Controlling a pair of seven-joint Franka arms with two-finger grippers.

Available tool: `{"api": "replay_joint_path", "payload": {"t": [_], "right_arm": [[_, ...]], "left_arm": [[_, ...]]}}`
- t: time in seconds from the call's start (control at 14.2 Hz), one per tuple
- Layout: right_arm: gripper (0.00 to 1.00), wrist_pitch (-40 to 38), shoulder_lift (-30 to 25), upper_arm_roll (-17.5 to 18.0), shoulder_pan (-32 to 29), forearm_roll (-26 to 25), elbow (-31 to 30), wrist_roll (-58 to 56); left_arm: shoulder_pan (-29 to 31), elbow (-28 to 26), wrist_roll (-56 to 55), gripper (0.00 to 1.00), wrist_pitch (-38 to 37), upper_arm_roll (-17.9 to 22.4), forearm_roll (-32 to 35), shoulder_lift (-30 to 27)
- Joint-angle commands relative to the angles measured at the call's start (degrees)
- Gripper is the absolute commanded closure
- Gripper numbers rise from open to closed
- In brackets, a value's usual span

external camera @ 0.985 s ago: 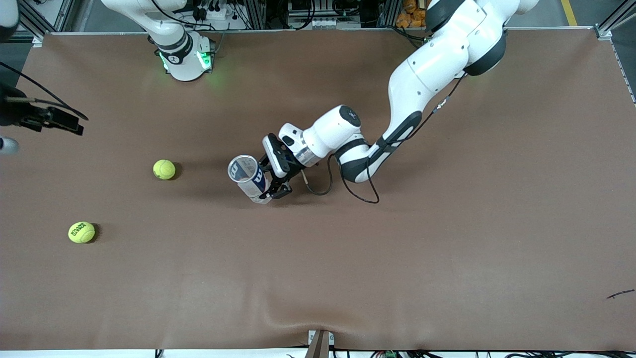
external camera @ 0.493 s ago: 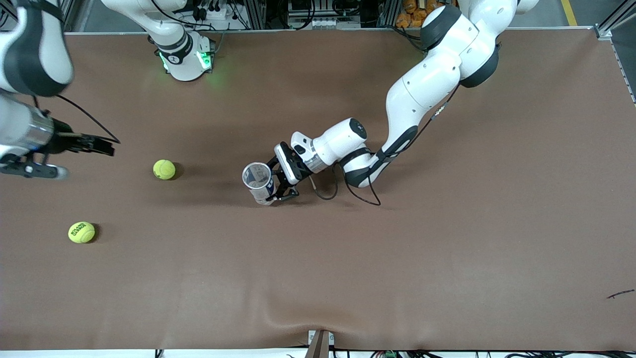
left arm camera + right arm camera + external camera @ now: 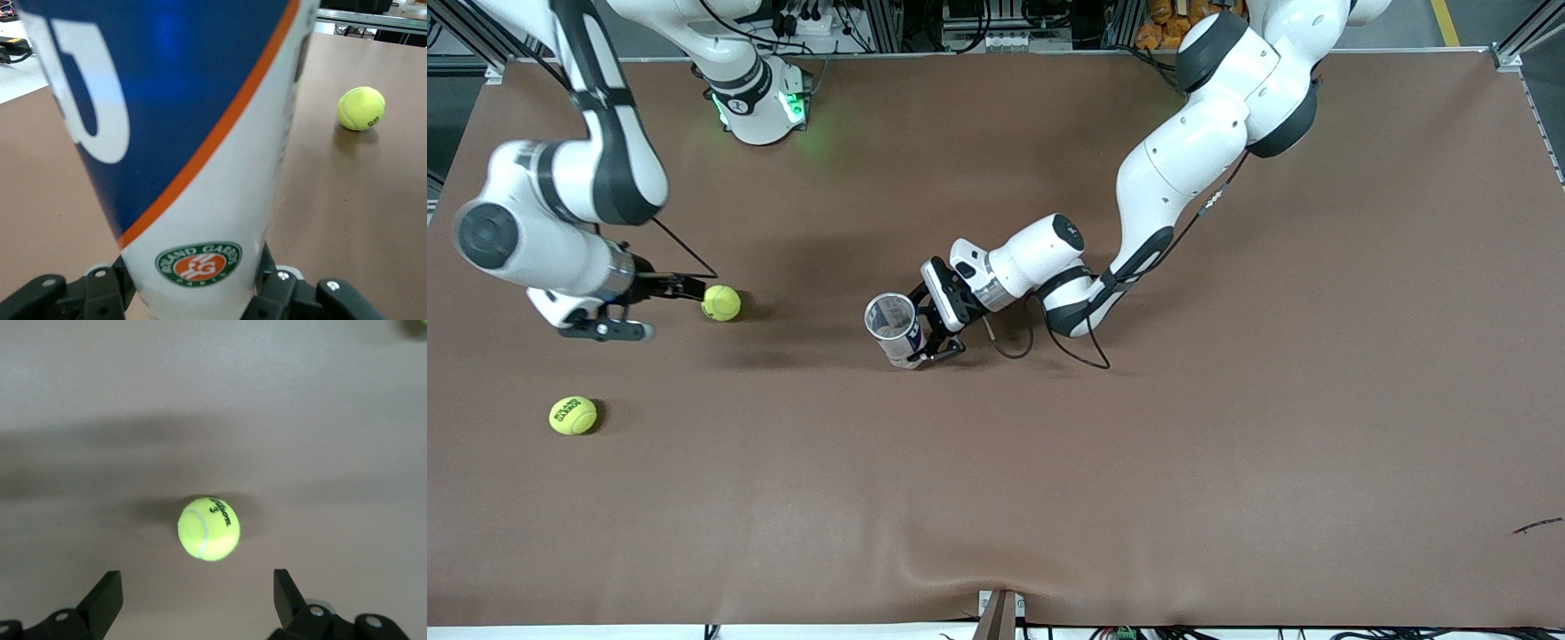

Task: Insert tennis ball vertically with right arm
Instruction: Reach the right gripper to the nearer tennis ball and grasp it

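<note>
A yellow tennis ball [image 3: 720, 302] lies on the brown table toward the right arm's end. My right gripper [image 3: 677, 310] is open well above it, with nothing between the fingers. In the right wrist view the ball [image 3: 209, 528] lies a little ahead of the open gripper [image 3: 197, 590], between the lines of the two fingers. My left gripper [image 3: 919, 331] is shut on a clear tennis ball can [image 3: 893, 327] with a blue and white label, near the table's middle, its open mouth up. The can [image 3: 200, 133] fills the left wrist view, held in the gripper [image 3: 193, 297].
A second tennis ball [image 3: 573, 415] lies nearer the front camera, toward the right arm's end. One ball [image 3: 361, 108] shows past the can in the left wrist view. The left arm's cable [image 3: 1076, 342] loops on the table beside its wrist.
My right arm has swung in from the table's end and brought its open gripper down toward the ball. My left arm has shifted the can slightly and tipped it more upright.
</note>
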Motion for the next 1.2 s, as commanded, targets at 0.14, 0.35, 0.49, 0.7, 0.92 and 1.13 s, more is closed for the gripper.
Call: {"api": "replay_joint_path", "payload": {"t": [0.14,0.35,0.49,0.7,0.92,1.13], "right_arm": [[0.00,3.4,6.6,-0.2,0.0,-0.1,-1.6,0.4],[0.00,5.7,9.2,-0.2,-0.4,-0.1,-2.4,0.3],[0.00,5.7,9.5,-0.2,-0.3,-0.1,-2.4,0.3],[0.00,5.7,11.1,-0.2,-0.3,-0.1,-2.5,0.3],[0.00,5.7,12.4,-0.2,-0.3,-0.1,-2.5,0.3],[0.29,5.8,12.8,-0.2,-0.4,0.0,-2.4,0.3]], "left_arm": [[-1.7,0.7,-0.1,0.30,-0.6,3.9,-0.8,-0.6],[-1.9,0.8,-0.2,0.31,-2.1,3.9,-0.8,-0.7],[-1.9,0.8,-0.2,0.30,-2.1,3.9,-0.8,-0.6],[-1.9,0.8,-0.1,0.30,-2.1,3.9,-0.7,-0.7],[-1.9,0.8,-0.1,0.30,-2.0,3.9,-0.8,-0.7],[-1.9,0.8,-0.1,0.30,-2.0,3.9,-0.6,-0.8]]}}
